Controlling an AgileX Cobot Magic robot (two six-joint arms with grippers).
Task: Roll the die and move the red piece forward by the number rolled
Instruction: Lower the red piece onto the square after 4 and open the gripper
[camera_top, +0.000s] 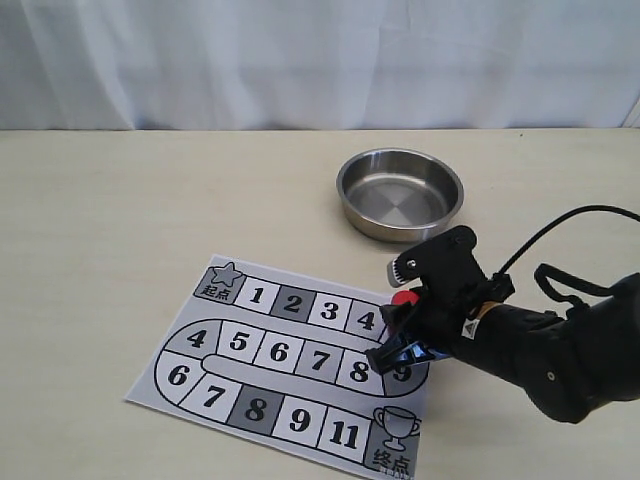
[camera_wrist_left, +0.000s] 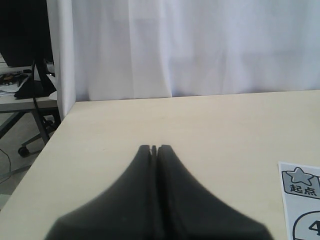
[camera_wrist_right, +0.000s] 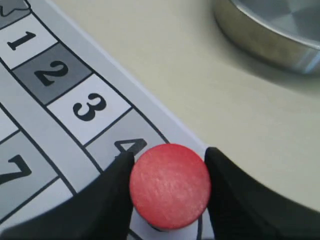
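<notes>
The red piece is a plain red cylinder. It stands at the right end of the paper game board, by square 4. My right gripper is shut on it, with a black finger pressed to each side. The die is not in view in any frame. Far from the board's squares, my left gripper is shut and empty over bare table, with only the board's start corner near it.
A shiny steel bowl sits behind the board at the right and looks empty. The board has numbered squares, a star start and a trophy finish. A white curtain backs the table.
</notes>
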